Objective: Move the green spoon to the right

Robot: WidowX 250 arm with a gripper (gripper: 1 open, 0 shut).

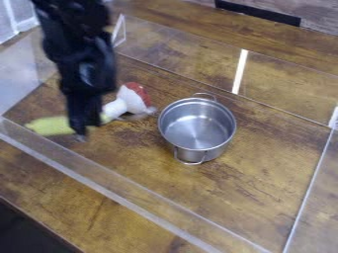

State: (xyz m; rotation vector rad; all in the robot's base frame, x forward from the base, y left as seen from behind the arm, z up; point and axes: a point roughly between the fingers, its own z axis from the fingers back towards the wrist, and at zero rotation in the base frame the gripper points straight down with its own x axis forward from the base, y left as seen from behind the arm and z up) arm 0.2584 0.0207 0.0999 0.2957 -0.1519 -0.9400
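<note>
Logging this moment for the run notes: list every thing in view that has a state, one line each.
gripper: pointing down, shut on the green spoon
green spoon: held near its middle, handle sticking out to the picture's left, looks lifted off the table
white mushroom toy: lying on its side, partly hidden behind the gripper
steel pot: upright, empty, untouched

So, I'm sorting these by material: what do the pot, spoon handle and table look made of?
Pot: shiny metal, likely steel; bright reflections in its bowl. Spoon handle: matte yellow-green, probably plastic; thick, no glare, though blurred. Table: wood or wood-look laminate; brown grain streaks.
</note>
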